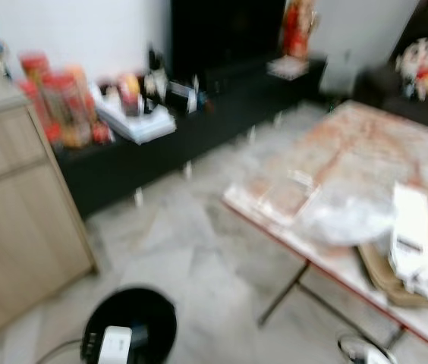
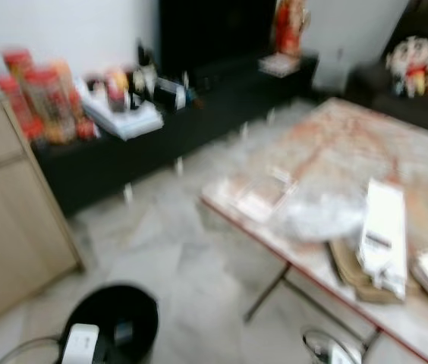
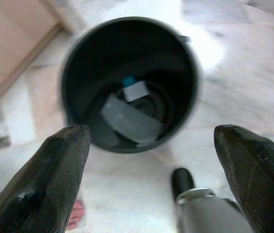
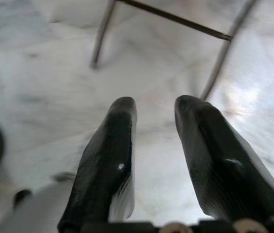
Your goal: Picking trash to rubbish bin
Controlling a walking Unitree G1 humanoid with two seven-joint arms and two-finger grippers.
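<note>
Flanking bin [image 1: 134,322]: cabinet [image 1: 17,227], table [image 1: 335,174].

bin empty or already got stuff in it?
Not empty. The left wrist view looks straight into the black bin: a pale flat piece and a small white-and-blue item lie at its bottom.

1. Left gripper [image 3: 151,160]: two long black fingers [image 3: 47,187] with a fine woven or knurled surface texture, broad at the base and tapering to blunt rounded tips.
2. Robot base, lower centre of the left wrist view: a silver-grey cylindrical segment with a bright metal collar, capped by a black rounded end.
3. Right gripper [image 4: 154,109]: two long black fingers [image 4: 108,160], finely textured and slightly glossy, with small highlights on the inner faces; tips rounded.
4. Right gripper base, bottom edge of the right wrist view: a black mount carrying two pale round fastener heads, blurred.
</note>
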